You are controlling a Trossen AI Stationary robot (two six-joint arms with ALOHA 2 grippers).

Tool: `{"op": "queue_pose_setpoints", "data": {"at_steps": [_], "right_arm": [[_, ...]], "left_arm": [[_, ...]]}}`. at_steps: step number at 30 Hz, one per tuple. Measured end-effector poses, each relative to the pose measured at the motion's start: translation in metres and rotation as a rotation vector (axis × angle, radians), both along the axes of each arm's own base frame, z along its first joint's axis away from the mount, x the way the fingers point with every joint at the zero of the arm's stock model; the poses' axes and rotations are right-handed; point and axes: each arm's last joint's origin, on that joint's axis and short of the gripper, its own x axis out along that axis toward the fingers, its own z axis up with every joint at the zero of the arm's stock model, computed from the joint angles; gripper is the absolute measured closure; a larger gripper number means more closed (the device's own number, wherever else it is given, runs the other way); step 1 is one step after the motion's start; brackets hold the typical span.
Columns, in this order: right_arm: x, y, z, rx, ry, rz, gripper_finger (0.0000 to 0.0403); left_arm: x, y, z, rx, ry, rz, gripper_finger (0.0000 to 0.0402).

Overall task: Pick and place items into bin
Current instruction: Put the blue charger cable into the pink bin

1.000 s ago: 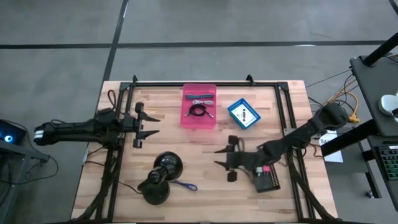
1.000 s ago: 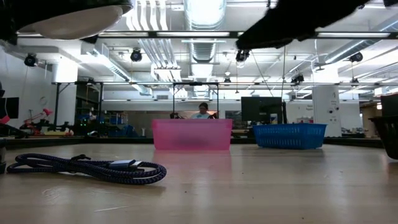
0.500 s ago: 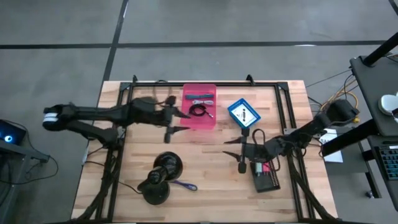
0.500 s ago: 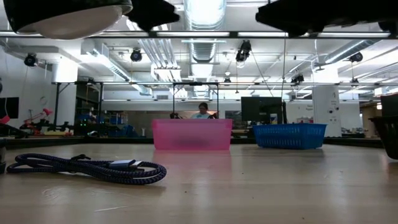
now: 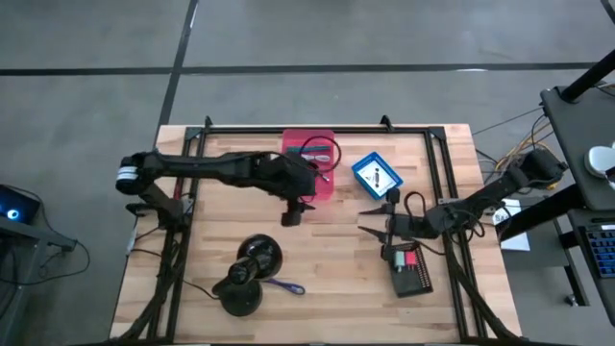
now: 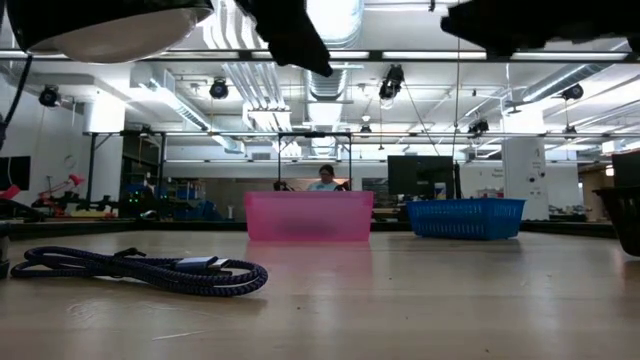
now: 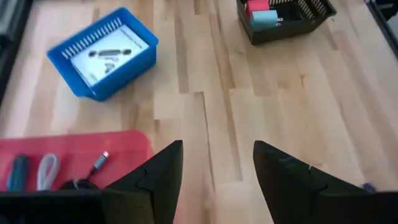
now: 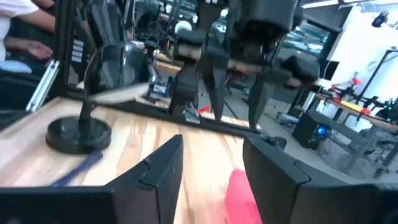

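Note:
In the high view the pink bin (image 5: 307, 165) holds a black coiled cable and a teal tool. The blue bin (image 5: 377, 176) holds a white card with a dark picture on it. A black basket (image 5: 411, 272) holds the pink cube (image 7: 256, 6) and the pale teal cube (image 7: 265, 18). A purple braided cable (image 5: 284, 285) lies flat on the table by the large black object. My left gripper (image 5: 294, 208) hangs open just near-side of the pink bin. My right gripper (image 5: 373, 219) is open above the table between the blue bin and the black basket.
The large black object with two round parts (image 5: 246, 275) stands near the table's near edge. A black frame rail (image 5: 317, 128) runs along the far edge, with side rails left and right. Bare wood (image 5: 327, 245) lies between the bins and the near edge.
My left arm has swung from the table's left side toward the centre and now hangs by the pink bin's near edge, open throughout. My right gripper has moved toward the far edge and a little right, away from the middle and closer to the blue bin, also open.

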Motion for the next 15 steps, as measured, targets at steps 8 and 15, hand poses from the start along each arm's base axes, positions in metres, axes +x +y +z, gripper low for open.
{"op": "queue_pose_setpoints", "data": {"at_steps": [8, 15], "right_arm": [[-0.016, -0.008, -0.005, -0.024, -0.011, -0.006, 0.0248], [-0.022, -0.01, -0.006, -0.092, -0.017, -0.01, 0.0248]], "left_arm": [[0.023, -0.025, -0.01, -0.082, 0.154, 0.016, 0.0222], [0.041, -0.059, -0.035, -0.116, 0.245, -0.012, 0.0222]]}}
